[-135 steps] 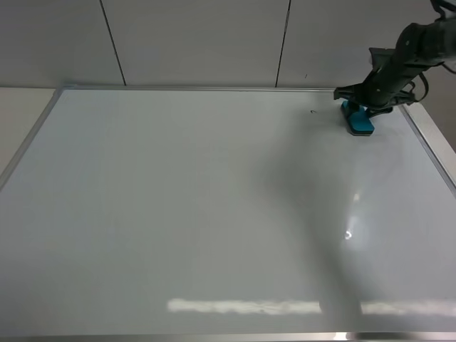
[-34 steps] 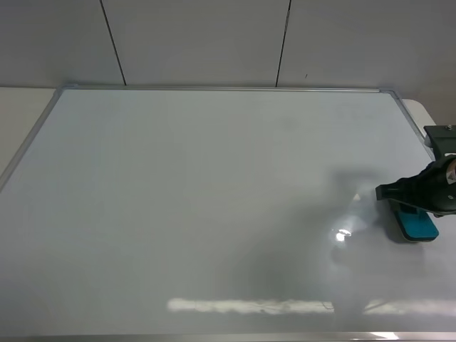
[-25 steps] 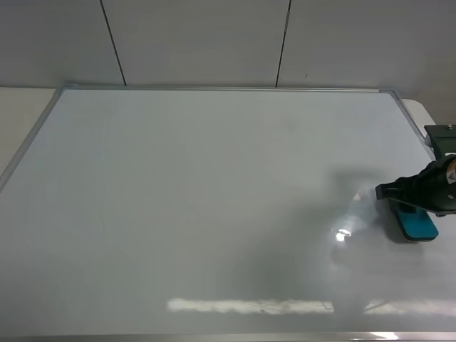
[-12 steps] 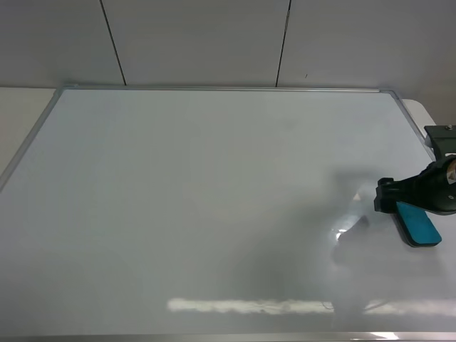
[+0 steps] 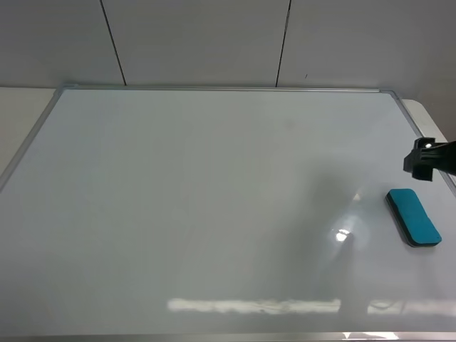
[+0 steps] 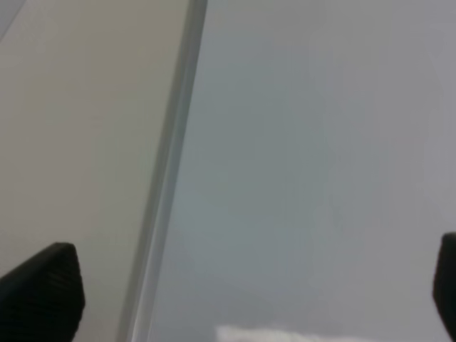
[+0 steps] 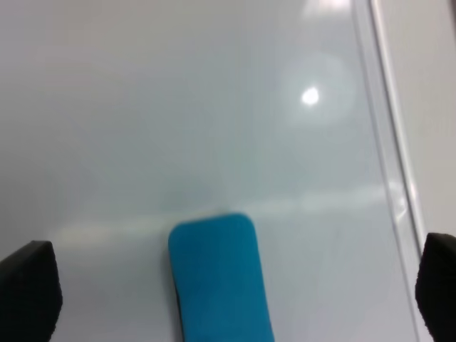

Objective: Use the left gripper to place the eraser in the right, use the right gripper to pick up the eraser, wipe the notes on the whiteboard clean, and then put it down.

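One eraser (image 5: 413, 216) below parted right end effector (image 5: 425, 158)

The right tool (image 5: 429, 158) hangs at the far right edge, its fingers (image 7: 28, 293) spread wide and empty. The left tool (image 6: 249, 299) is also spread, empty.

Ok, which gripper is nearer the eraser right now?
Right. The right gripper hangs open just above the eraser; the left gripper is over the whiteboard's far left frame.

A pale panelled wall (image 5: 199, 43) stands at the back — two dark vertical seams (image 5: 112, 43) cross it. Below the wall, a beige tabletop (image 5: 21, 114) shows at the left.
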{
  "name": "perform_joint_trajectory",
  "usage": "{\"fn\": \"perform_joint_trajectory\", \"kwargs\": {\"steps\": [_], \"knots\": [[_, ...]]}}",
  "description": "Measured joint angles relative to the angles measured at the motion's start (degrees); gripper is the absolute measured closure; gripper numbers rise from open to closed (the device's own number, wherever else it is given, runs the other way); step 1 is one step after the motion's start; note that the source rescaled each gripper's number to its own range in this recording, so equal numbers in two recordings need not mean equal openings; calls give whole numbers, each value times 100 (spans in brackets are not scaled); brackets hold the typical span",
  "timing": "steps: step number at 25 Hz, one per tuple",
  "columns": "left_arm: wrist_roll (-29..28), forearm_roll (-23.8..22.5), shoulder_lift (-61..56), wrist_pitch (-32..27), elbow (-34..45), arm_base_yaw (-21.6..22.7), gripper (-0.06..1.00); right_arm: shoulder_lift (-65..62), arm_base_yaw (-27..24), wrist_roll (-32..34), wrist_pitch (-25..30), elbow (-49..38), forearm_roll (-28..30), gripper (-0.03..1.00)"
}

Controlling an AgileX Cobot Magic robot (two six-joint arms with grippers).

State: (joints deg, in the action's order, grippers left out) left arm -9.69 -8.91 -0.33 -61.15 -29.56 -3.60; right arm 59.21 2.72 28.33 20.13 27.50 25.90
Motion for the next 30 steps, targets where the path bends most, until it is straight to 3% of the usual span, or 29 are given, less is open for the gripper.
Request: {"fn": "perform_joint_trajectory", "kwargs": {"steps": [4,8,14,19,24,30], "knots": [[0,0,0,0,0,0,-6,-1531,0,-203,139,145,-82,-3],[0,0,0,0,0,0,-6,-2768,0,-243,805,708,-289,-3],[0,0,0,0,0,0,-6,-3980,0,-714,2603,1526,-600,-3],[0,0,0,0,0,0,-6,-4741,0,-1276,4247,1601,-1108,-3],[0,0,0,0,0,0,-6,-5334,0,-1599,4520,1555,-1530,-3],[0,0,0,0,0,0,-6,-5771,0,-1741,4617,709,-1847,-3]]}}
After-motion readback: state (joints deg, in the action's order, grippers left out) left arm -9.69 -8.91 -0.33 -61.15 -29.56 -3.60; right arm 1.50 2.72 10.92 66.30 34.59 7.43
